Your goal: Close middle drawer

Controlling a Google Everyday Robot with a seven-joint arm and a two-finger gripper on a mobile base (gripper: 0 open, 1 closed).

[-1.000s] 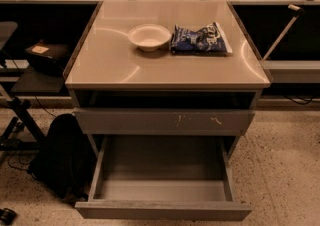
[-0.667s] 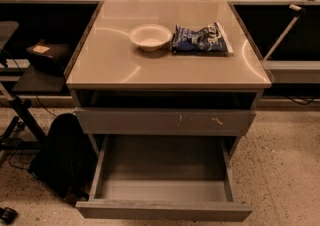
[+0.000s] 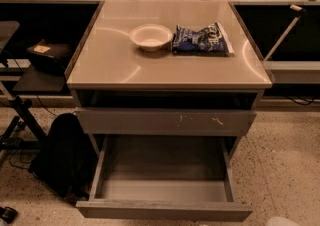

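Observation:
The middle drawer (image 3: 164, 210) stands pulled far out at the bottom of the grey cabinet, near the floor. Its front is plain and flat with no handle. Its grey box tray (image 3: 162, 167) is empty and nearly as wide as the cabinet. Above it sits a taller grey drawer front (image 3: 150, 121) with pale scratch marks, pushed in. Above that is a dark open slot (image 3: 165, 100) under the countertop. My gripper is not in view in the camera view.
On the countertop (image 3: 110, 65) are a white bowl (image 3: 150, 36) and a blue snack bag (image 3: 201, 39). A black backpack (image 3: 62, 155) leans on the floor left of the cabinet. Black desks flank both sides. A pale rounded shape (image 3: 289, 221) shows at the bottom right edge.

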